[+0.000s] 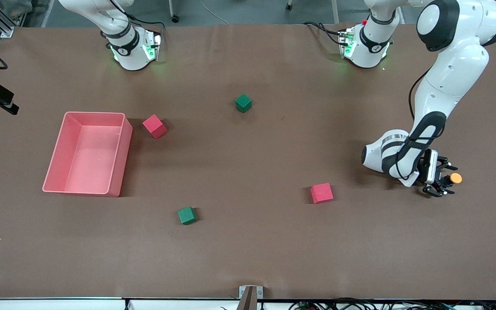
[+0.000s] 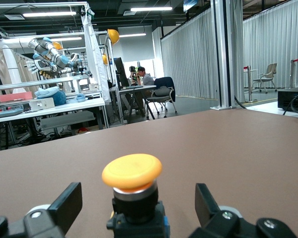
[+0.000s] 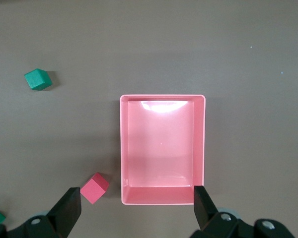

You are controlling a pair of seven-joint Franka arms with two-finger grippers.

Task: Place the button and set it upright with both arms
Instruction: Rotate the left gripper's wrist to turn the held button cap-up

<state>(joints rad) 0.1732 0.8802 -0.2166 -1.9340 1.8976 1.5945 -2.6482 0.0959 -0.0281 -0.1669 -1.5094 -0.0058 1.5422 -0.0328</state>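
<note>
The left arm's black two-finger gripper (image 2: 134, 208) is low over the brown table (image 2: 228, 148) at the left arm's end, jaws spread wide and gripping nothing. Between them, clear of both fingers (image 2: 67, 206), stands the small orange-capped push-button (image 2: 133, 186) with a black-and-blue body, upright on the table. The right arm's black gripper (image 3: 134, 210) hangs above the empty pink plastic bin (image 3: 162, 197), jaws fully apart, holding nothing.

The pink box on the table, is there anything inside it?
No. The pink box looks empty: the right wrist view looks straight down onto its bare floor, with nothing covering it. The red block lies outside, beside it.
</note>
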